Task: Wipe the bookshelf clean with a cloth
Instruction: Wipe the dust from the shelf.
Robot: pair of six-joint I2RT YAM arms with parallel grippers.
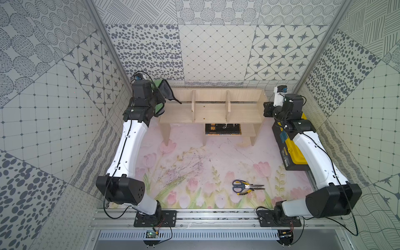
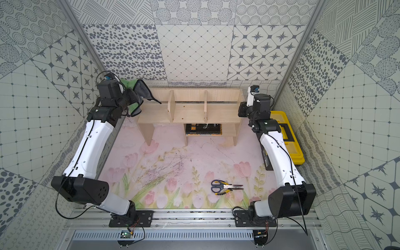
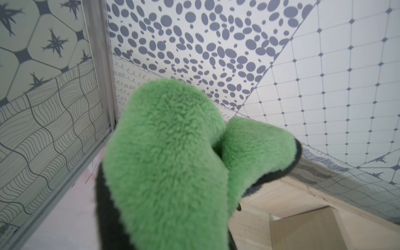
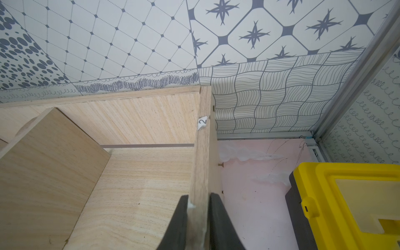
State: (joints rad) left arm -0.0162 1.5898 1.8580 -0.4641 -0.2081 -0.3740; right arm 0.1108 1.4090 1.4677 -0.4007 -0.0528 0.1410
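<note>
Right fingers (image 4: 177, 223) clamp the bookshelf's (image 1: 212, 113) right side panel (image 4: 202, 164), bracing it. Left fingers, hidden, grip the cloth (image 1: 168, 89); I should press it flat along the left bay (image 1: 175, 112).

Both my top views hang high above the near edge, looking steeply down toward the far wall (image 1: 216, 54); they share the whole tabletop (image 1: 194, 155) and bookshelf (image 1: 212, 112). My left wrist view sits tight behind the cloth (image 3: 173, 162). My right wrist view looks closely along the bookshelf's end panel (image 4: 202, 164), toolbox (image 4: 350, 205) alongside.
</note>
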